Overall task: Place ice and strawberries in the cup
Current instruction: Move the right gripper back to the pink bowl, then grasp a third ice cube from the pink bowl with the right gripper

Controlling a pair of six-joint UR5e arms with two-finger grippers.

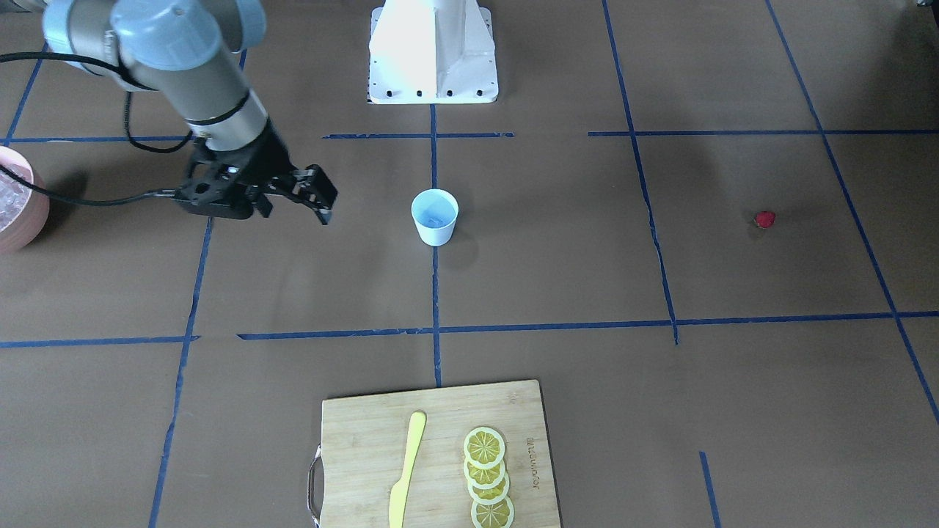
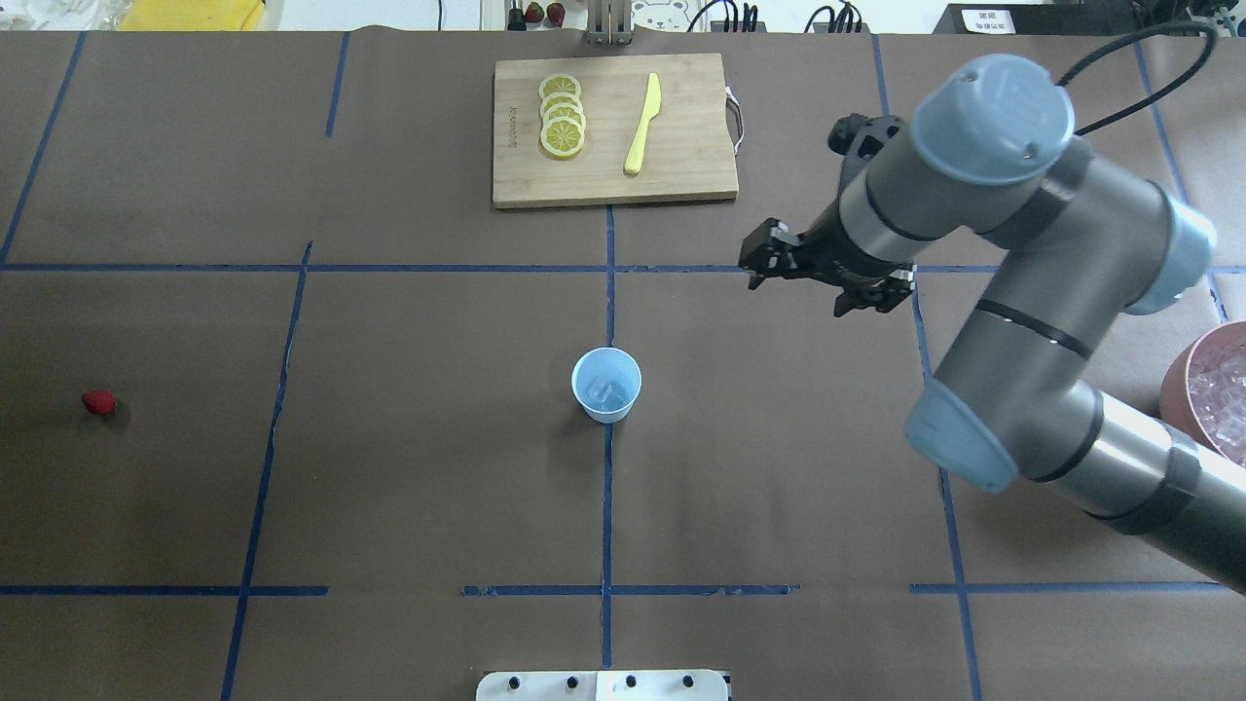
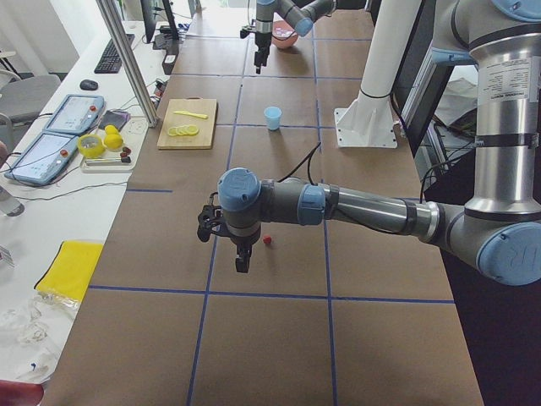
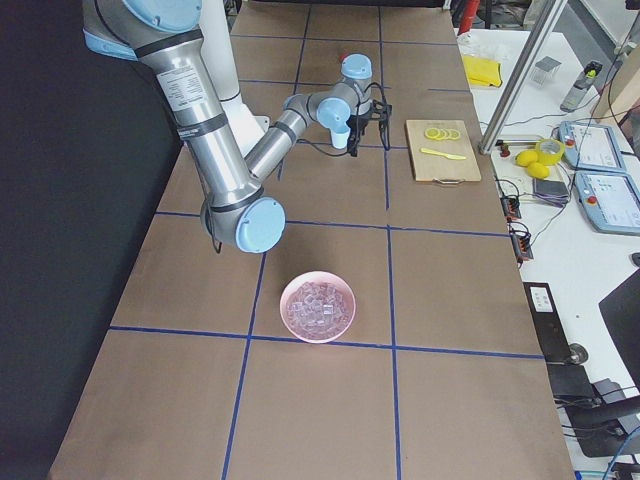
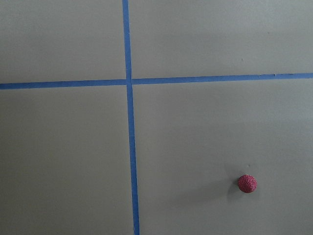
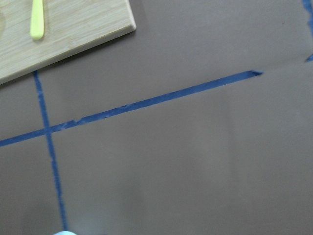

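The pale blue cup [image 1: 435,229] stands upright at the table's middle [image 2: 606,404] with an ice cube [image 2: 605,391] inside. More ice [image 4: 318,303] fills the pink bowl [image 4: 318,338]. The red strawberry [image 1: 764,218] lies alone on the table [image 2: 98,402] and shows in the left wrist view [image 5: 247,183]. My right gripper [image 1: 293,209] [image 2: 803,282] hangs open and empty above the table between bowl and cup. My left gripper [image 3: 241,264] hovers next to the strawberry [image 3: 268,240]; I cannot tell whether it is open or shut.
A wooden cutting board [image 1: 359,440] with lemon slices [image 1: 488,473] and a yellow knife [image 1: 407,469] lies at the table's far side from me [image 2: 681,127]. The pink bowl [image 2: 1173,385] is partly behind my right arm. The white robot base [image 1: 433,51] stands behind the cup.
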